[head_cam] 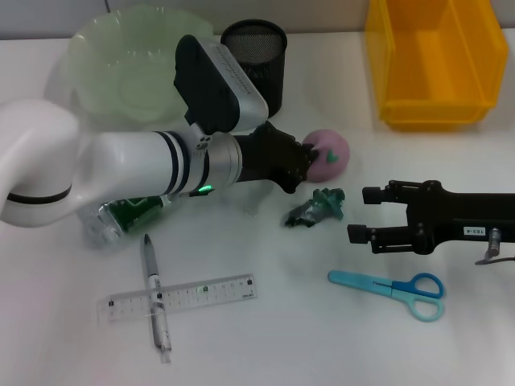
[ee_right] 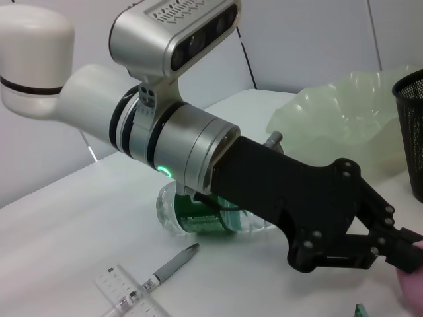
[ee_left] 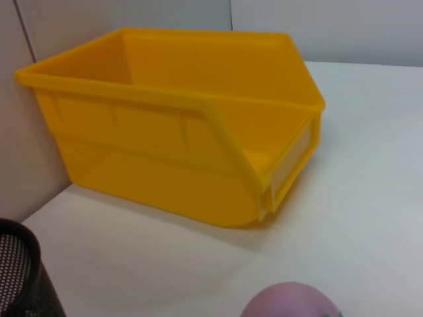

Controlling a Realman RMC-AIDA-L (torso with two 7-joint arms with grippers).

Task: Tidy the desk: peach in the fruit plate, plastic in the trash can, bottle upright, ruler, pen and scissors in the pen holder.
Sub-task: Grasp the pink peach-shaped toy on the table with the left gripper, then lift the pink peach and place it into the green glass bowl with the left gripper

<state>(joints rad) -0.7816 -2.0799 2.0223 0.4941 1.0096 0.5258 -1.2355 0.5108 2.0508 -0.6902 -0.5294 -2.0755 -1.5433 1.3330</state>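
**Left arm at the peach**

The left end effector (head_cam: 310,161) is right at the pink peach (head_cam: 331,154), which sits on the white bench (head_cam: 265,354) near the middle. The fingertips touch the peach's near side, but I cannot tell if they have closed on it yet. The peach lies just past the fingers, straight along the way the arm points. The fruit plate (head_cam: 121,64), pale green and wavy, is behind the arm at the far left, so the peach will need to be lifted and carried back that way. The left arm is the nearer one for this job.

The right end effector (head_cam: 372,214) rests low over the bench on the right, its two fingers spread apart and holding nothing. It sits between the crumpled plastic (head_cam: 315,207) and the blue scissors (head_cam: 390,287).

The bottle (head_cam: 129,215) is on its side under the left arm. The pen (head_cam: 154,301) lies across the ruler (head_cam: 181,296) at the front. The black mesh pen holder (head_cam: 259,56) stands at the back, and the yellow trash can (head_cam: 430,60) is at the far right.

The left wrist view shows only the top of the peach and no fingers. The right wrist view shows the left fingers from the side, reaching to the peach's edge.
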